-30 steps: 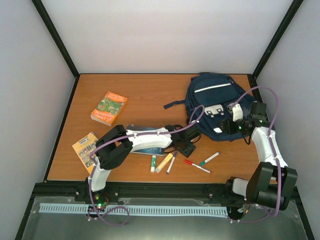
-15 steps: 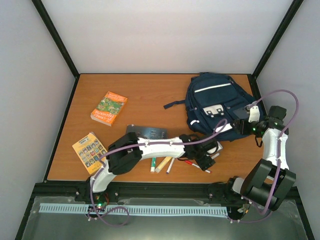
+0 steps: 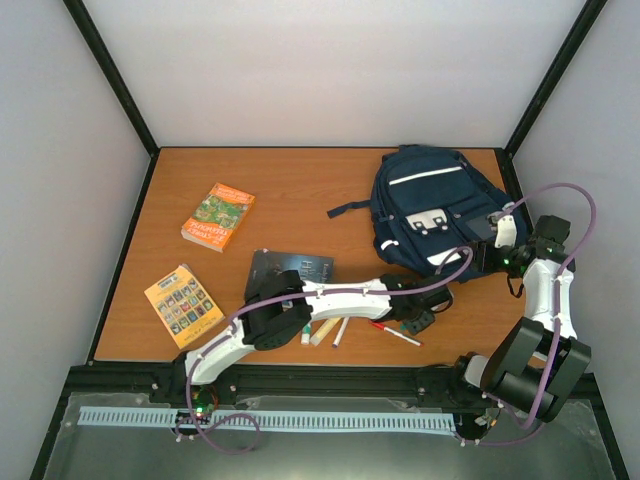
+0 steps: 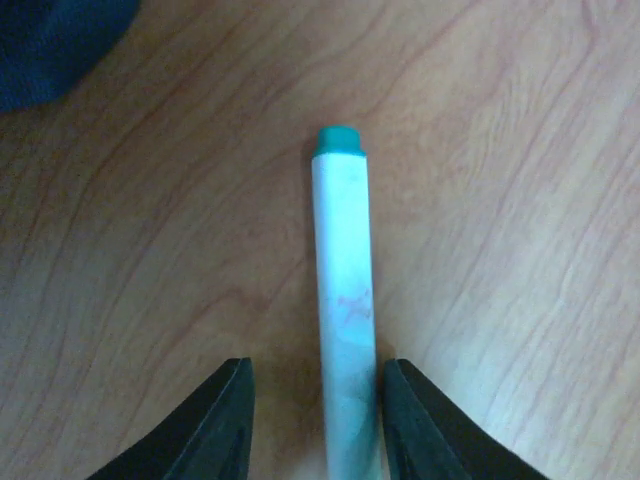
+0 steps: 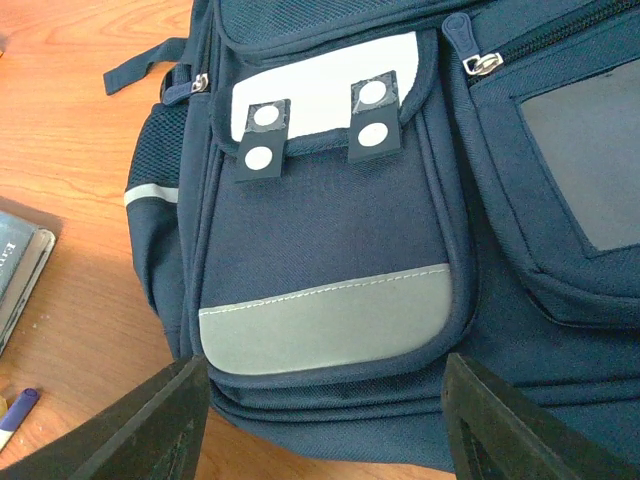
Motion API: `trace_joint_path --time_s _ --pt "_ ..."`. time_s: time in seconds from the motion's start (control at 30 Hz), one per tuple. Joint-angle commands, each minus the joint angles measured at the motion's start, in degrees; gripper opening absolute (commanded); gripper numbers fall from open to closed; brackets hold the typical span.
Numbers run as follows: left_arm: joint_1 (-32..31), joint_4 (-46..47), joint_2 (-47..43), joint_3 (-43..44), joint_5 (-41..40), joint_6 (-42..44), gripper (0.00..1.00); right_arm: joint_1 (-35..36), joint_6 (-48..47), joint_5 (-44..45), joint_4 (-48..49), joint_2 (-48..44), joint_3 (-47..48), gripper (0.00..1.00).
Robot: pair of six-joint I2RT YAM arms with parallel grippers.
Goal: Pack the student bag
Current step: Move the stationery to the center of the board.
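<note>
Right wrist, student bag (image 5: 330, 220), navy, white-patched, lying flat

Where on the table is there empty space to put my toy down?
Best spot: the bare wood at the back, between the orange book and the student bag. The back left corner behind that book is free too. The front is crowded: pens, a dark book and the left arm.
</note>
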Motion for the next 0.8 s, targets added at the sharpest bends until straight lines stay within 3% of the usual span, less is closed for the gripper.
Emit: trace_joint_path --time_s 0.0,0.07,0.27,0.6,0.77 --pt "-0.13 -3.75 3.03 4.37 -2.67 0.92 0.34 -0.45 -0.48 -1.53 0.92 -0.61 -0.61 0.66" --pt "-0.14 -4.35 3.47 4.92 -2.85 1.02 0.26 -0.45 -0.46 -1.53 0.92 -0.53 -0.63 0.66" --pt "0.49 -6.63 1.98 2.57 -7.00 -0.90 0.20 -0.45 -0.62 -1.68 0.80 -0.34 -0.63 0.66" --pt "10.56 -1.68 -13.84 -20.45 -5.62 -10.71 0.15 -0.45 -1.01 -2.28 0.66 0.29 -0.52 0.65" --pt "13.68 -0.77 -16.75 -26.53 -6.75 -14.10 0.15 -0.45 -1.24 -2.66 0.48 0.55 -0.30 0.65"
